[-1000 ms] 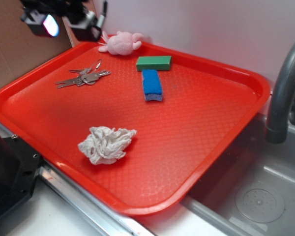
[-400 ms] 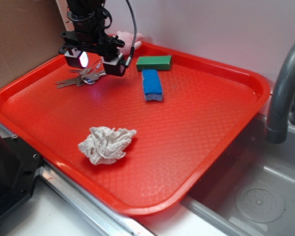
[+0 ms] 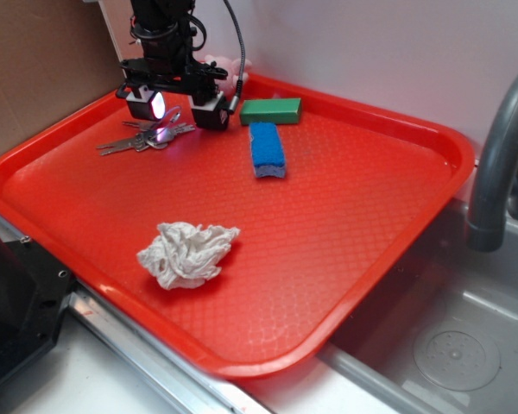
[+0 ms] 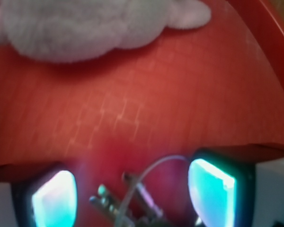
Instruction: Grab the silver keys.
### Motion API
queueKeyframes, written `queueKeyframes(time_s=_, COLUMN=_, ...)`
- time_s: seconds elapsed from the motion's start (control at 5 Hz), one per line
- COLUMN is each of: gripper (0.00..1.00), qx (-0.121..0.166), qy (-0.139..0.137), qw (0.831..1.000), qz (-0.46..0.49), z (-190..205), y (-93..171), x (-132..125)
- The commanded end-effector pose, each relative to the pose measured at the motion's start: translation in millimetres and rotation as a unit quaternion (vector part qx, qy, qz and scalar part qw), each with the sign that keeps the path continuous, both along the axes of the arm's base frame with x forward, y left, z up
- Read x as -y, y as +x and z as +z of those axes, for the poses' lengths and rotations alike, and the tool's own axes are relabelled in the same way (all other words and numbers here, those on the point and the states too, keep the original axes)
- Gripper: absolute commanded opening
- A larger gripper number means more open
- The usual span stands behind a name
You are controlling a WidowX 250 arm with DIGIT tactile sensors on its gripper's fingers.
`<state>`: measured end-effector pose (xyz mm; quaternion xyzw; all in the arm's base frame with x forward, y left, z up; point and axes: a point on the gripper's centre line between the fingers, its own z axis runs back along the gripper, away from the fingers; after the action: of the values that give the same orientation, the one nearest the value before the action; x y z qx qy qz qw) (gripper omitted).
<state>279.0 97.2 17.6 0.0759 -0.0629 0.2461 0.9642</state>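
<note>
- The gripper (image 3: 176, 107) is seen spread wide at the far left of the red tray (image 3: 345, 259), its two lit pads set apart, nothing grasped.
- The silver keys (image 3: 147, 138) are found flat on the tray floor just below it, fanned toward the left rim.
- From the wrist view, the keys (image 4: 132, 203) are framed between the glowing pads (image 4: 213, 194), with the ring's wire loop arching up.
- A pink plush toy (image 4: 85, 23) is spotted beyond, against the far rim.
- A green block (image 3: 270, 109) and blue sponge (image 3: 267, 148) are placed to the right; a crumpled white cloth (image 3: 187, 253) is left nearer.
</note>
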Motion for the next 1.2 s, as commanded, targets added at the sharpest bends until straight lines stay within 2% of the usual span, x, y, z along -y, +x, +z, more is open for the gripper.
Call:
queueKeyframes(time_s=0.0, gripper=0.0, qx=-0.025, qy=0.024, qw=0.999, qz=0.005, z=-20, y=-4, x=-32)
queueKeyframes(time_s=0.6, gripper=0.0, qx=-0.029, qy=0.029, qw=0.999, qz=-0.001, z=-18, y=-6, x=-31)
queueKeyframes(time_s=0.8, gripper=0.0, qx=-0.035, qy=0.009, qw=0.999, qz=-0.004, z=-18, y=-20, x=-20)
queueKeyframes(time_s=1.0, gripper=0.43, qx=-0.032, qy=0.022, qw=0.999, qz=-0.022, z=-12, y=-32, x=-4)
